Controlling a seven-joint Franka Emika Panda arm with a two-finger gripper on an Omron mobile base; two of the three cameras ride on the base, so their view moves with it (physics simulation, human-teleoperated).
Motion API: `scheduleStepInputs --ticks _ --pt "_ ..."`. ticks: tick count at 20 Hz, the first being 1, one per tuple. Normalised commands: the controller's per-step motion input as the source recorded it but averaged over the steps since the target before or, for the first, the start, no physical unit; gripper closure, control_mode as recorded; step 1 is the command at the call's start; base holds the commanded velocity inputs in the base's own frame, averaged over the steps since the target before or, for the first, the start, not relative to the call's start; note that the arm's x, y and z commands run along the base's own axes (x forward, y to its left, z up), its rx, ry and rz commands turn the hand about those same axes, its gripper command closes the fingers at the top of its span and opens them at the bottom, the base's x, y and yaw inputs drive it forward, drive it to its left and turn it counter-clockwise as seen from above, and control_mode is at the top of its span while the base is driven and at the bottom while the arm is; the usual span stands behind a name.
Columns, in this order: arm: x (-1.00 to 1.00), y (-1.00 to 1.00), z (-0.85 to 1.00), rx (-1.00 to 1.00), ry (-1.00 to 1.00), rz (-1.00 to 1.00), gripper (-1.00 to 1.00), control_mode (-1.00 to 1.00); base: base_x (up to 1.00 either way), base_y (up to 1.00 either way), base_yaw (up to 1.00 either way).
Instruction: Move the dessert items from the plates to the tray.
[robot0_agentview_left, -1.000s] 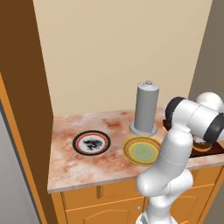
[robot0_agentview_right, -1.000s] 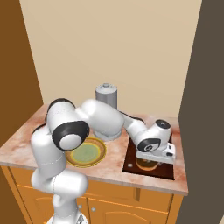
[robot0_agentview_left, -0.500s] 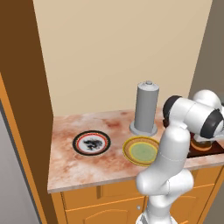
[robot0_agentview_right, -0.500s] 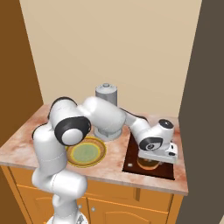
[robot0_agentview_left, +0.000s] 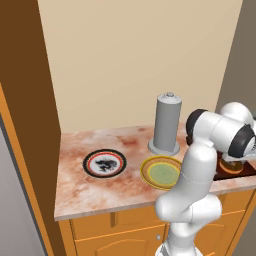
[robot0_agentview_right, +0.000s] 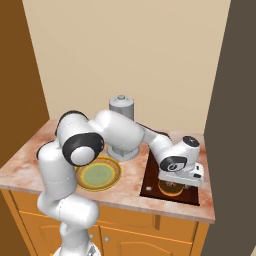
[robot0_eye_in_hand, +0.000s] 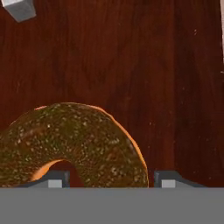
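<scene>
The chocolate-brown donut (robot0_eye_in_hand: 74, 140) lies on the dark brown tray (robot0_eye_in_hand: 166, 65), and a small pale lump (robot0_eye_in_hand: 19, 8) rests farther off on the same tray. My gripper (robot0_eye_in_hand: 110, 179) hangs just above the donut, open, with one fingertip over the donut's hole and the other just outside its rim. From the right base view the gripper (robot0_agentview_right: 177, 182) sits low over the tray (robot0_agentview_right: 150, 186) with the donut (robot0_agentview_right: 171, 188) under it. The black-rimmed plate (robot0_agentview_left: 104, 163) and the yellow-rimmed plate (robot0_agentview_left: 161, 172) both stand bare on the counter.
A tall grey cylinder (robot0_agentview_left: 166, 124) stands behind the yellow-rimmed plate, close to my arm. A dark wall (robot0_agentview_right: 235, 100) closes the right side next to the tray, and a brown cabinet side (robot0_agentview_left: 30, 125) bounds the left.
The hand has shifted only slightly over the tray. The donut has shifted slightly to the right; the plates and cylinder stay where they were.
</scene>
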Motion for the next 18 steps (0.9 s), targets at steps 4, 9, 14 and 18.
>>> scheduleStepInputs --ticks 4,9,14,18 --pt "0.0 0.04 0.33 0.0 0.0 0.0 -1.0 -1.0 0.0 0.0 0.0" --pt "0.0 0.01 0.52 0.0 0.0 0.0 -1.0 -1.0 0.0 0.0 0.0" --pt "0.0 0.25 0.48 0.0 0.01 0.0 -1.0 -1.0 0.0 0.0 0.0" --pt "0.0 0.64 0.27 0.0 0.0 0.0 -1.0 -1.0 0.0 0.0 0.0"
